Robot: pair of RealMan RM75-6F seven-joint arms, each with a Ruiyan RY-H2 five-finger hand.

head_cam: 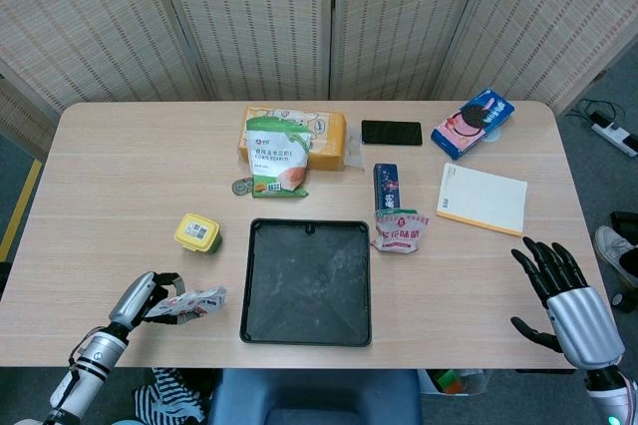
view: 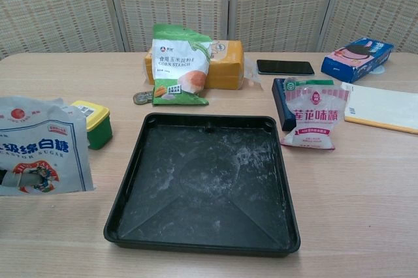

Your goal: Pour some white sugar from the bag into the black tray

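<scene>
Left hand (head_cam: 140, 297) gripped the white sugar bag (view: 40, 155) upright, just left of the black tray (head_cam: 306, 282); right hand (head_cam: 563, 290) idle, fingers spread; best to carry the bag's mouth over tray centre before tipping slowly.

Left hand (head_cam: 143, 297) at the head view's seven o'clock, fingers closed around the sugar bag (head_cam: 187, 304), forearm slanting down toward the corner, right hand (head_cam: 564, 293) at four o'clock, empty, dark fingers spread and pointing up
</scene>
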